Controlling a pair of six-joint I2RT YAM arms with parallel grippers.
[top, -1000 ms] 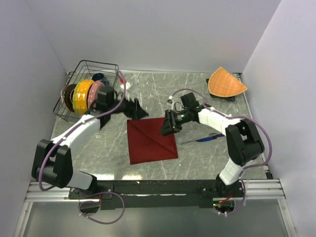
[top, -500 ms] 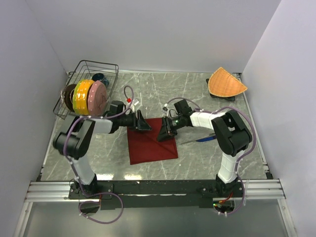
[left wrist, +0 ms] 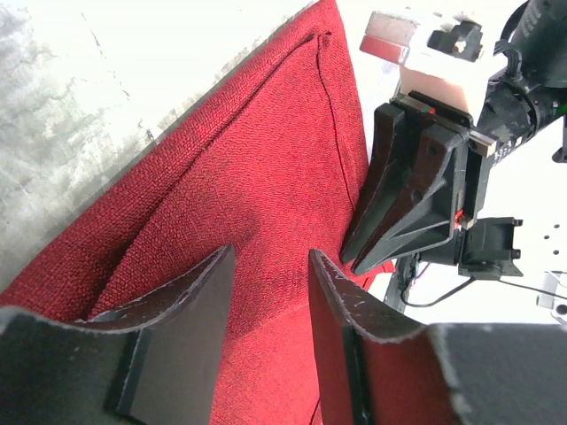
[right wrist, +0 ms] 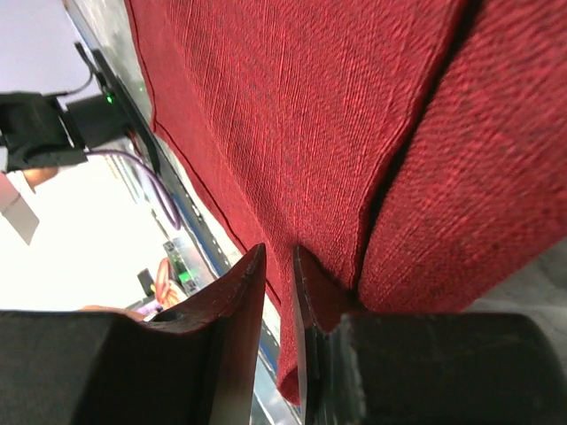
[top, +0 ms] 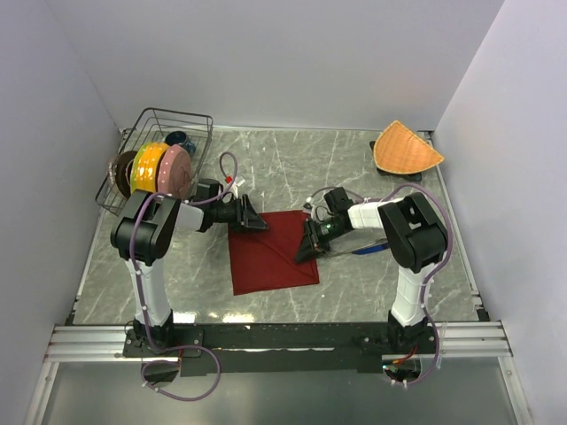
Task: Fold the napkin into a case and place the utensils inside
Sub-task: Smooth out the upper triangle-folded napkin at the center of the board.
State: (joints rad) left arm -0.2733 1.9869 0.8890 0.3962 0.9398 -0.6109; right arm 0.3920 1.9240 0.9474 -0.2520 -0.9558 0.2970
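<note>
Dark red cloth napkin (top: 270, 257) flat on grey marble desk (top: 177, 274), diag. crease showing. L end effector (left wrist: 270, 257) half open astride napkin's far-left corner; R end effector (right wrist: 279, 257) near-closed on napkin's right edge, firm pinch unclear. Seat both pinches before lifting; keep cloth taut.

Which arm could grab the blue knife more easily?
Probably the right. The knife lies just beside the right tool, right of the napkin; the left tool is across the cloth.
</note>
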